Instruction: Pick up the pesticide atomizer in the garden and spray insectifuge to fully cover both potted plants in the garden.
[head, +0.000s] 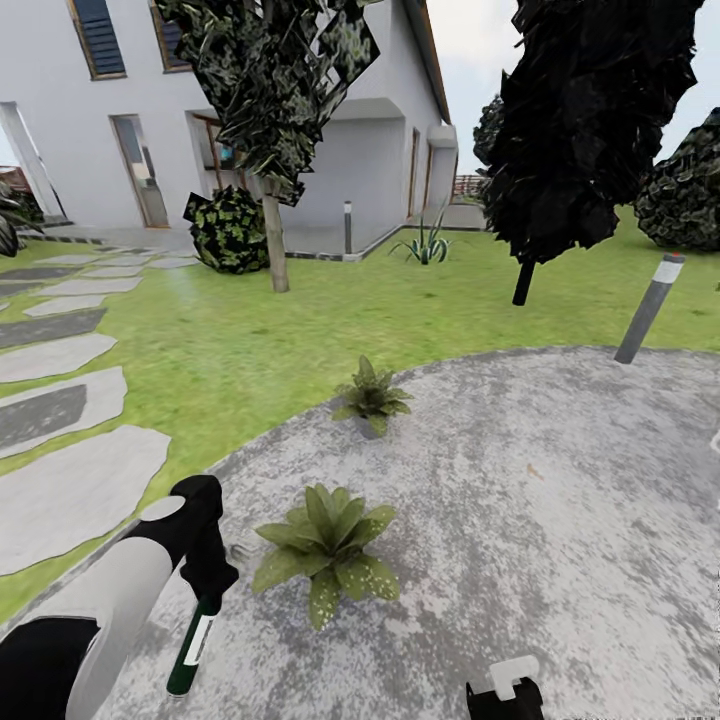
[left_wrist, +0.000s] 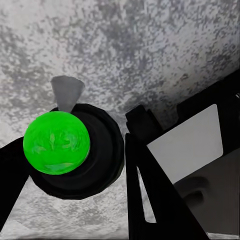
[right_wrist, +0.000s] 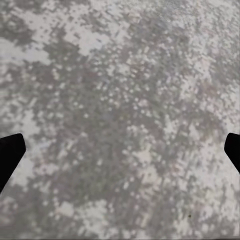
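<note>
**Item 1. Pesticide atomizer** (head: 194, 640). Slim dark green bottle with white label, held by the left claw (head: 207, 585) at lower left of the head view, hanging base-down over the paved patio (head: 560, 500). In the left wrist view the black head (left_wrist: 80, 160) shows with a bright green round part on it and a small grey nozzle (left_wrist: 66, 92) pointing out over the paving. The claw is pinching the bottle near its head.

**Item 2. Near potted plant** (head: 328, 548). Low rosette of speckled leaves on the patio, just right of the atomizer, near but apart from it.

**Item 3. Far potted plant** (head: 371, 397). Same kind, in a small grey pot at the patio's far edge beside the lawn (head: 300, 330), well apart from the bottle.

**Item 4. Right claw** (head: 505, 690). At the bottom edge of the head view; in the right wrist view its dark tips sit at opposite edges over bare paving, so it is spread and holds nothing.

**Handling note (judgement).** Step in hand: bringing the nozzle to bear on the near plant. The nozzle appears aimed at paving, not leaves, so the wrist likely needs turning toward the rosette. Hold the grip firm, sweep across the whole rosette, then do the far plant. Risk: brushing leaves with the hanging bottle.
</note>
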